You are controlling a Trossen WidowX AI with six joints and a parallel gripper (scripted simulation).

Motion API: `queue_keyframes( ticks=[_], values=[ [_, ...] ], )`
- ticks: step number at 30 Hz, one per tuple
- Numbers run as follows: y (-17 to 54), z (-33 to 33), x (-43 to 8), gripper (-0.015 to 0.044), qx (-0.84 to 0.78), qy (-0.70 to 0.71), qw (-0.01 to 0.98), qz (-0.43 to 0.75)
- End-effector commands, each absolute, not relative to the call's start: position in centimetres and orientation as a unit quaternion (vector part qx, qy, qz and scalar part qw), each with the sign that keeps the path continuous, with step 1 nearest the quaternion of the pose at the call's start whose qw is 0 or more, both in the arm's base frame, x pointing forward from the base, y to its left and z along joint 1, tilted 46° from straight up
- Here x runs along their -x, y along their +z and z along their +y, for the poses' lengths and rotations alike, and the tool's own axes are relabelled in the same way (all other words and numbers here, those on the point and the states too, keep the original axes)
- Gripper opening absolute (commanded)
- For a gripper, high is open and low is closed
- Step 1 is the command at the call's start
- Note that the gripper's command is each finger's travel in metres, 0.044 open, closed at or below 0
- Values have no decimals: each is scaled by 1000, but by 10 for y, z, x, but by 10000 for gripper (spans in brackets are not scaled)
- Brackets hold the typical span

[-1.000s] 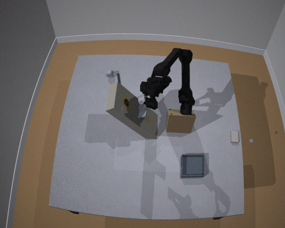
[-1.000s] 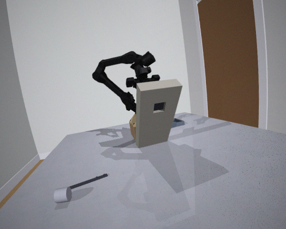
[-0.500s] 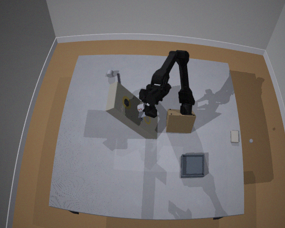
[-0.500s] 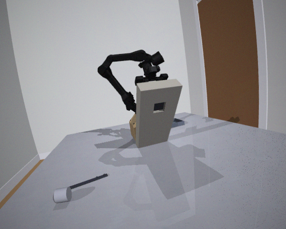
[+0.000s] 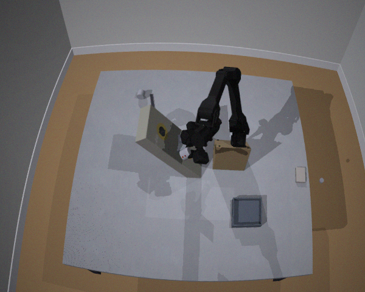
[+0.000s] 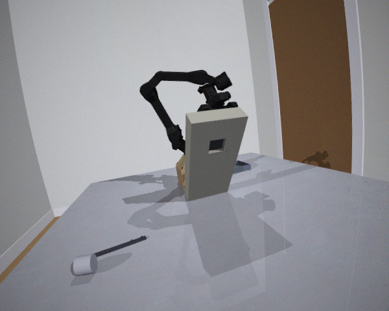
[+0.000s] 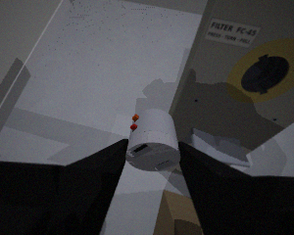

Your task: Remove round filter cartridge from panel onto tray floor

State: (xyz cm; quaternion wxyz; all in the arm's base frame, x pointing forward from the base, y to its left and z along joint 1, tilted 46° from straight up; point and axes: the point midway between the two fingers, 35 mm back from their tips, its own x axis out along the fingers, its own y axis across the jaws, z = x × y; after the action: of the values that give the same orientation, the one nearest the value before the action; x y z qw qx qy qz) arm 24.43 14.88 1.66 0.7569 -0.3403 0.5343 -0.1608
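- Wrist view: the gripper (image 5: pixel 188 154) (image 7: pixel 152 144) is clamped on the white filter cartridge (image 5: pixel 184 153) (image 7: pixel 154 139), showing a dark slot and two red marks, out of the panel's dark socket (image 5: pixel 162 131) (image 7: pixel 265 73).
- Only this view makes the "FILTER FC-45" label (image 7: pixel 232 32) readable.
- Exterior view: the service panel (image 5: pixel 146 125) (image 6: pixel 211 173) (image 7: pixel 211 73) hides the cartridge but shows a square opening (image 6: pixel 216 144) in its back.
- Top view: the cartridge is well apart from the tray (image 5: pixel 246 225) (image 6: pixel 242 167).

White cartridge (image 5: pixel 184 153) (image 7: pixel 153 139), slotted and red-marked, is gripped outside the panel (image 5: pixel 173 154) (image 6: pixel 209 167) (image 7: pixel 225 73).
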Motion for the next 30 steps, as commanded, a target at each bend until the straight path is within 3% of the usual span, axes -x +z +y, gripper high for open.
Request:
queue_keyframes(
  ticks=[1,16,24,30],
  values=[
    [-7,168,-228,0,375,-90,731,563],
    [-88,235,-149,0,483,225,592,604],
    [-95,239,-140,0,488,246,581,603],
    [-127,241,-97,0,497,307,546,601]
  ],
)
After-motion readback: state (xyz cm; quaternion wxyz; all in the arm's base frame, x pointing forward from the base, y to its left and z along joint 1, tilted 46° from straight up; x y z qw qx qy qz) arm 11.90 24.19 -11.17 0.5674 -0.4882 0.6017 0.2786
